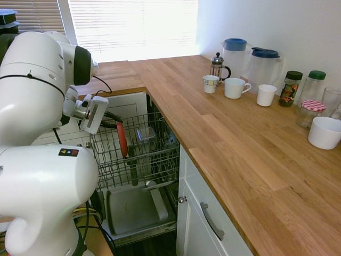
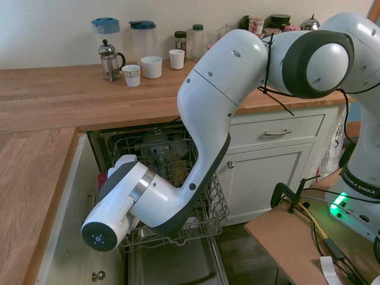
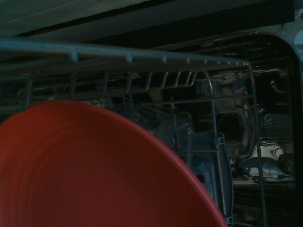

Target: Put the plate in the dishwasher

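You are looking at the placing step of the task. The plate (image 1: 122, 140) is standing on edge in the wire rack (image 1: 160, 154) of the dishwasher (image 1: 139, 213), just beyond the tips of the gripper (image 1: 113, 121). From the first exterior view you cannot tell whether the fingers are clamping the plate's upper rim or standing slightly apart from it; the arm is hiding them in the second exterior view. In the wrist view the plate is filling the lower part of the picture, with the rack wires lying past it. Judging from this, the plate is resting among the wires, so the next move is calling for a clean release and a retreat along the fingers' own line, without tipping the plate.
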Robot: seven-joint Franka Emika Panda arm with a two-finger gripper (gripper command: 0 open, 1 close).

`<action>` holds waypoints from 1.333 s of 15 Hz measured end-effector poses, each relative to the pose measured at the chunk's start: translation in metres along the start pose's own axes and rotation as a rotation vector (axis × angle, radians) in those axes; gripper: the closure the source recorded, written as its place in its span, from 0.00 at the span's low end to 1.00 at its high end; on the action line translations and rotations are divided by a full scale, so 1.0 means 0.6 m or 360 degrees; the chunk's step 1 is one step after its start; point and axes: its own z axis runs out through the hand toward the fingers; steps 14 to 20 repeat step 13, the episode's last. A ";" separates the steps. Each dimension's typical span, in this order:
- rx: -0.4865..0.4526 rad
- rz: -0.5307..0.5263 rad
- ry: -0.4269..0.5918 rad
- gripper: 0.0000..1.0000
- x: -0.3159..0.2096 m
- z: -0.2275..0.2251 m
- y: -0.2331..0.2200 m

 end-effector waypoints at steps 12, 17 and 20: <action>0.0101 0.0043 0.0085 0.00 0.029 -0.117 0.028; 0.0095 0.0054 0.0085 0.00 0.033 -0.131 0.038; 0.0095 0.0054 0.0085 0.00 0.033 -0.131 0.038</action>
